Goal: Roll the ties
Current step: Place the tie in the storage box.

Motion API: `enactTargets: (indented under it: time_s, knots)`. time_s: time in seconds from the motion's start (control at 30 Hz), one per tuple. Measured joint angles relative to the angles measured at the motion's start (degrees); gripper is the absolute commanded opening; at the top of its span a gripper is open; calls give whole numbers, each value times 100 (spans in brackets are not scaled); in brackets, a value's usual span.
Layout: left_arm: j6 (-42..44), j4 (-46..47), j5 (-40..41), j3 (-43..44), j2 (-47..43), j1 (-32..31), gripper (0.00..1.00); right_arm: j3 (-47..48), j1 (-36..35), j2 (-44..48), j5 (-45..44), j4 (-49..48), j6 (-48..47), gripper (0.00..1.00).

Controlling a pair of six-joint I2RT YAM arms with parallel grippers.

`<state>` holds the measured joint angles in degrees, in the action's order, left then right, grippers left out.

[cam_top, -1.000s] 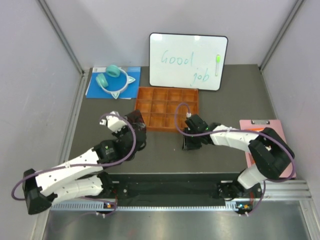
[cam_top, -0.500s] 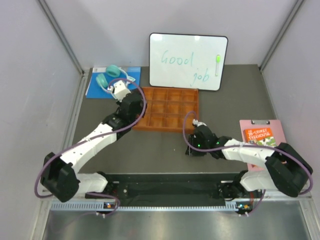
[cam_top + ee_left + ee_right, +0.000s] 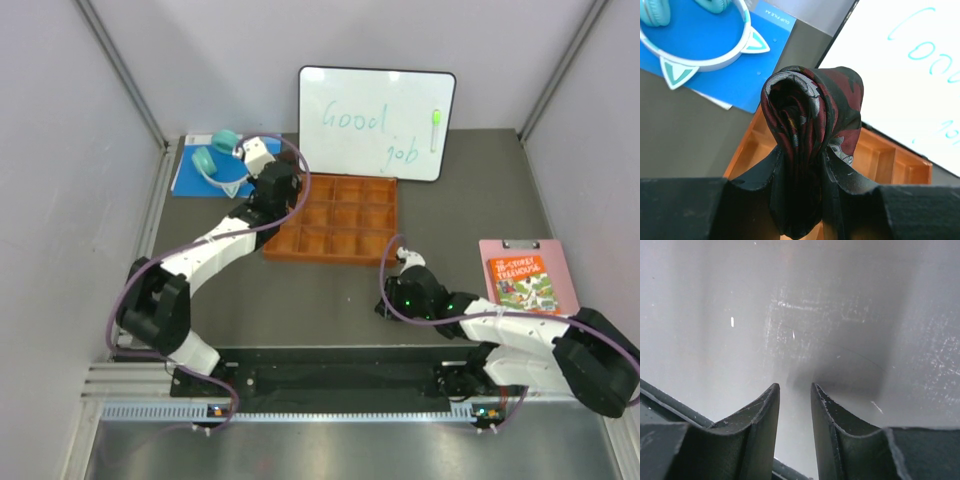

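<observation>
The left gripper point(image 3: 804, 152) is clamping a rolled tie point(image 3: 810, 115), a maroon-and-black coil standing up between its fingers. The pinch is sitting low on the roll, probably so the soft fabric cannot spring loose while it is in the air. In the top view, this gripper point(image 3: 275, 186) is hovering at the far-left corner of the orange compartment tray point(image 3: 345, 258). The wrist view shows tray cells directly below the coil. Which cell lies under it is hard to tell, though it looks like the corner one. Every cell in view is showing bare orange, so this seems to be the first roll going in.

The right gripper point(image 3: 795, 405) is holding nothing, its jaws only narrowly parted, and it is pointing down at bare grey table point(image 3: 840, 315). In the top view it point(image 3: 388, 304) is resting just off the near-right corner of the tray. That is likely leaving the left arm room to lower the coil.
</observation>
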<state>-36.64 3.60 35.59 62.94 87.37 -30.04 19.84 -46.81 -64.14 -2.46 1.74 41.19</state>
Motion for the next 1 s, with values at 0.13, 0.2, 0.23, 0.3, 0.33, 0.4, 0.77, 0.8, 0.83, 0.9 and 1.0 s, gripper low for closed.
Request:
enactTargets:
  time_s: [0.13, 0.2, 0.23, 0.3, 0.33, 0.4, 0.77, 0.8, 0.83, 0.9, 1.0]
  knots:
    - [15, 428, -2, 127, 466, 127, 0, -129, -63, -83, -20, -450, 2, 31]
    - [13, 688, -2, 146, 719, 199, 0, -142, -140, -243, -37, -719, 2, 31]
    - [11, 802, -4, 149, 841, 236, 0, -140, -168, -323, -39, -850, 2, 31]
    - [-15, 1001, -42, 149, 1069, 306, 0, -140, -195, -420, -44, -1005, 7, 31]
    - [-28, 1115, -68, 146, 1172, 337, 0, -140, -197, -459, -50, -1064, 24, 31]
    - [-37, 1346, -107, 144, 1351, 367, 0, -144, -197, -525, -59, -1176, 59, 29]
    - [179, 2802, -105, 17, 2105, 407, 0, -125, -214, -1069, -76, -1976, 153, 27]
    - [197, 2839, -96, 17, 2153, 407, 0, -105, -216, -1106, -76, -2006, 155, 27]
    - [221, 2879, -79, 20, 2201, 407, 0, -85, -216, -1156, -76, -2044, 153, 27]
    - [251, 2924, -42, 44, 2302, 409, 0, -37, -216, -1250, -74, -2103, 153, 26]
    - [302, 2938, -48, 122, 2522, 409, 0, 15, -216, -1353, -74, -2162, 153, 25]
